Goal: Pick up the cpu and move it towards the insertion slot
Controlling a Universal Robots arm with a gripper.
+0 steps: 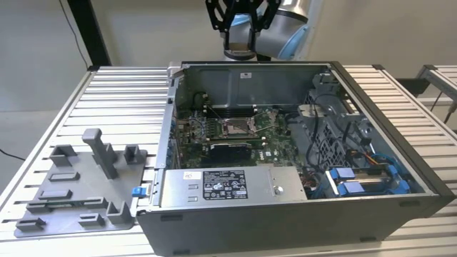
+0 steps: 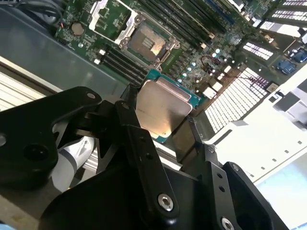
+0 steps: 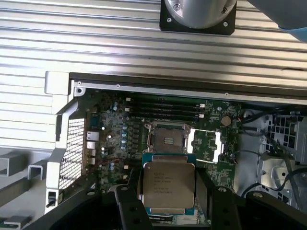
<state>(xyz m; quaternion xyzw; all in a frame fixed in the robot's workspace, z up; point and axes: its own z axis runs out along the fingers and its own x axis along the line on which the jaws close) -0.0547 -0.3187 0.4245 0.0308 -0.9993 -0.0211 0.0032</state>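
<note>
Gripper (image 3: 169,191) clamped on the cpu (image 3: 169,186) by two opposite edges, silvery top (printed) facing up, green rim, hanging above the insertion slot (image 3: 166,138)

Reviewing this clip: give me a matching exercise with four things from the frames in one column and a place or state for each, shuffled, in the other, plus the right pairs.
Things:
1. the cpu
2. the insertion slot
3. the grey fixture tray
4. the gripper

Places or states:
A. on the slatted table, on the exterior view's left of the computer case
B. open and unfilled on the green motherboard
C. shut on the chip, above the case
D. held between two black fingers, metal top showing in both wrist views

Pairs: 1-D, 2-B, 3-A, 4-C
</note>
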